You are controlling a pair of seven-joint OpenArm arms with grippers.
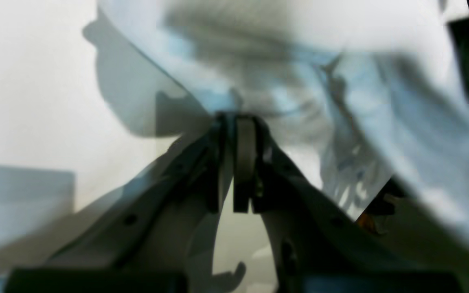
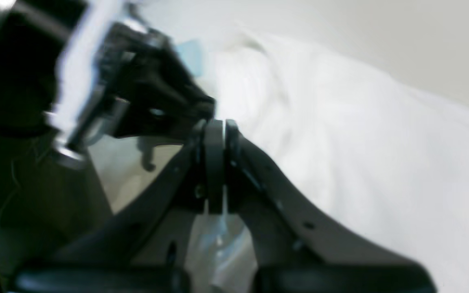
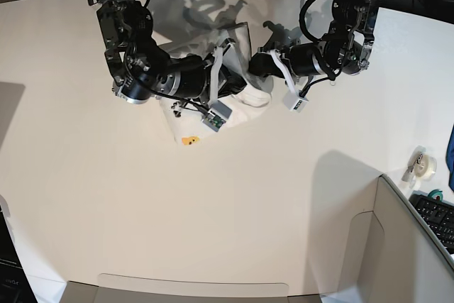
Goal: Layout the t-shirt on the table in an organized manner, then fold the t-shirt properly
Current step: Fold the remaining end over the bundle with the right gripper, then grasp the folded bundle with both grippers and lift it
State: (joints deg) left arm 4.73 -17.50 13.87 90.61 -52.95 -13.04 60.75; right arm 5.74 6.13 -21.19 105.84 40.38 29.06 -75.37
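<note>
The white t-shirt is partly lifted at the far middle of the off-white table, and an orange bit of its print pokes out at the front. Both grippers meet over the shirt. My left gripper comes from the base view's right. In its wrist view the left gripper is shut on a fold of the shirt. My right gripper comes from the left. In its wrist view the right gripper is shut, with white cloth at its tips.
A grey cardboard box stands at the front right corner. A tape roll and a keyboard lie at the right edge. The other arm's gripper shows close by in the right wrist view.
</note>
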